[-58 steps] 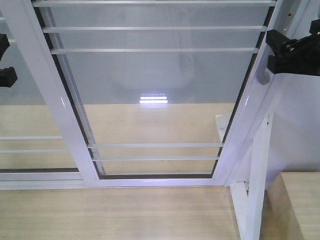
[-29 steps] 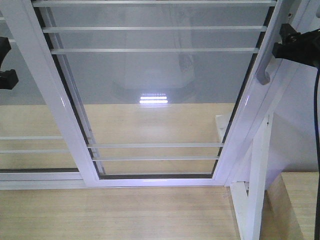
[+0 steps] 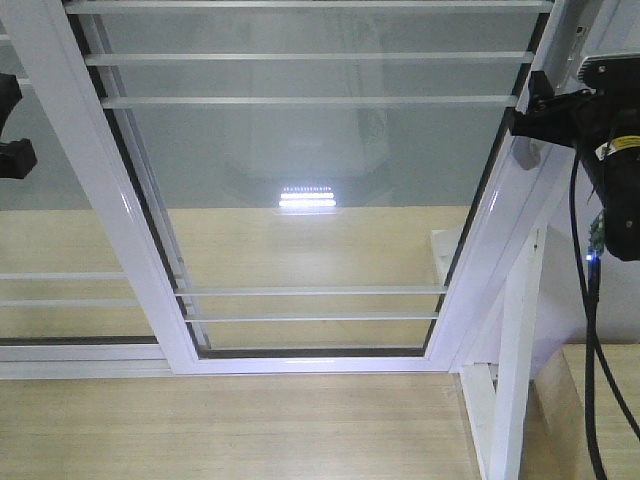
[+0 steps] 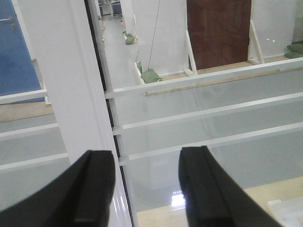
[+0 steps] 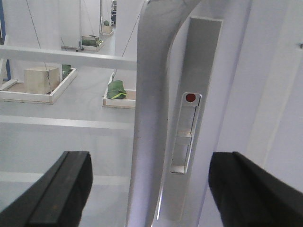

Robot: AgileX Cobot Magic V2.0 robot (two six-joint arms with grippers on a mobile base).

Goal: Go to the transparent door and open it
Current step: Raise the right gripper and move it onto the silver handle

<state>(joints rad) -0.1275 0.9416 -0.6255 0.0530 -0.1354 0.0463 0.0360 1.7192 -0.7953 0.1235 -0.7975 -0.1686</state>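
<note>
The transparent door (image 3: 310, 160) fills the front view, a clear glass panel in a white frame with thin horizontal bars. Its curved grey handle (image 3: 525, 152) sits on the right stile. My right gripper (image 3: 528, 118) is at that handle, open. In the right wrist view the handle (image 5: 151, 118) stands between the two black fingers (image 5: 61, 189), which do not touch it, and a latch slot with a red dot (image 5: 191, 98) lies beside it. My left gripper (image 4: 149, 189) is open in front of the door's left white stile (image 4: 66, 94), holding nothing. It shows at the left edge (image 3: 10, 125).
A second white-framed glass panel (image 3: 60, 240) overlaps on the left. Light wooden floor (image 3: 230, 420) lies below. A white support frame (image 3: 515, 350) and a wooden block (image 3: 600, 400) stand at the lower right. Beyond the glass are green bags (image 4: 152, 75) and a brown door (image 4: 218, 30).
My right arm has moved left and in toward the door, so the open gripper now straddles the handle. The left gripper and the door have not moved.
</note>
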